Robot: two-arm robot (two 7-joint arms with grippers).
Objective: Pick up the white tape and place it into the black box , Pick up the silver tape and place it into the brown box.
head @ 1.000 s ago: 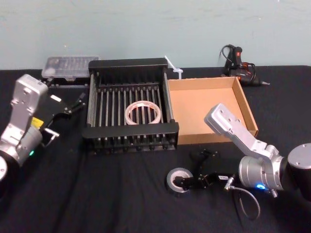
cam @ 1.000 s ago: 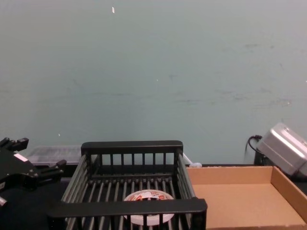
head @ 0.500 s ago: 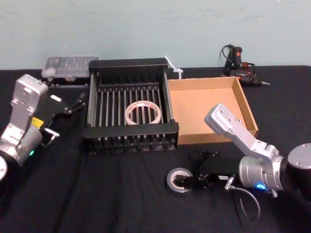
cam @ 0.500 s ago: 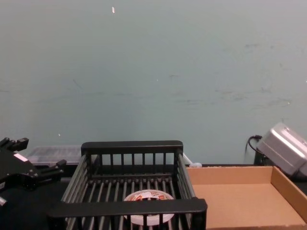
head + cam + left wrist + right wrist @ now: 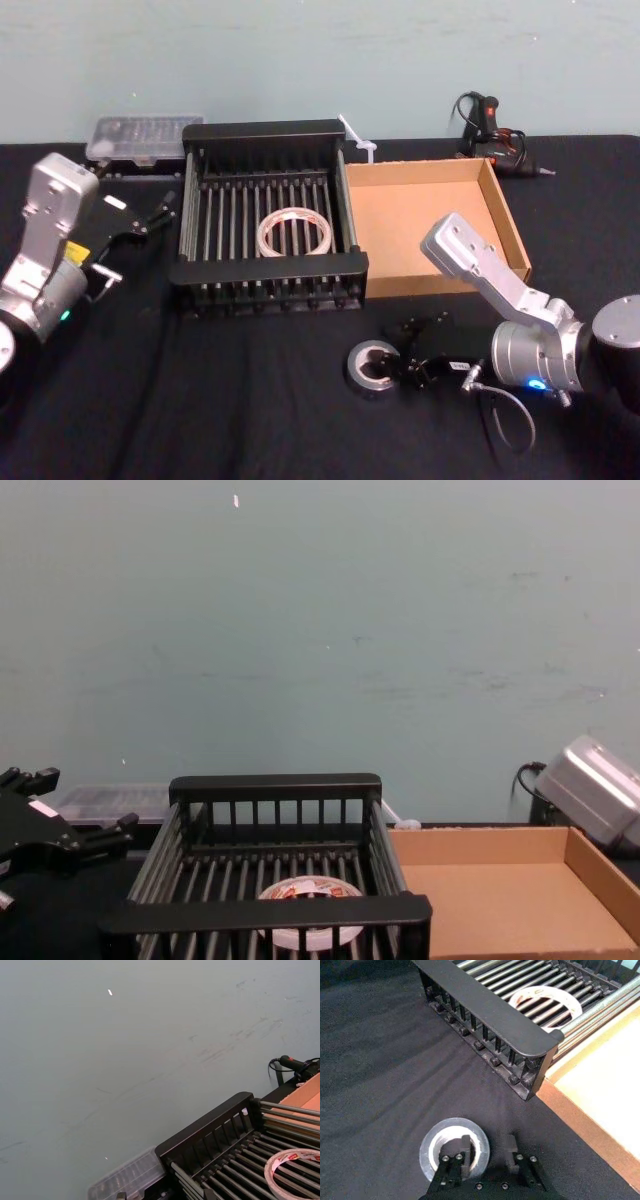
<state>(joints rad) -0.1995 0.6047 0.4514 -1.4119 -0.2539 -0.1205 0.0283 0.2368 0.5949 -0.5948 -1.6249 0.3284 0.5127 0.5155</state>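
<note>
The silver tape point(image 5: 370, 368) point(image 5: 451, 1151) lies flat on the black cloth in front of the black box point(image 5: 268, 268). My right gripper point(image 5: 398, 366) point(image 5: 487, 1148) is low over the roll's near side. One finger stands inside its hole. The other stands outside its wall with a small gap, and the gripper is closing. The white tape point(image 5: 295, 233) point(image 5: 305, 902) lies flat on the bars inside the black box. The brown box point(image 5: 508, 225) stands to the right of the black box, against it. My left gripper point(image 5: 136, 240) point(image 5: 78, 805) hangs open, left of the black box.
A clear plastic case point(image 5: 143, 135) sits behind the black box at the left. A glue gun point(image 5: 490, 125) with its cord lies behind the brown box. A loose cable point(image 5: 512, 418) loops beside my right wrist. Bare black cloth lies along the front.
My right gripper's fingers have drawn closer together across the silver tape's wall. The roll has slid slightly toward the gripper. The left arm has not moved.
</note>
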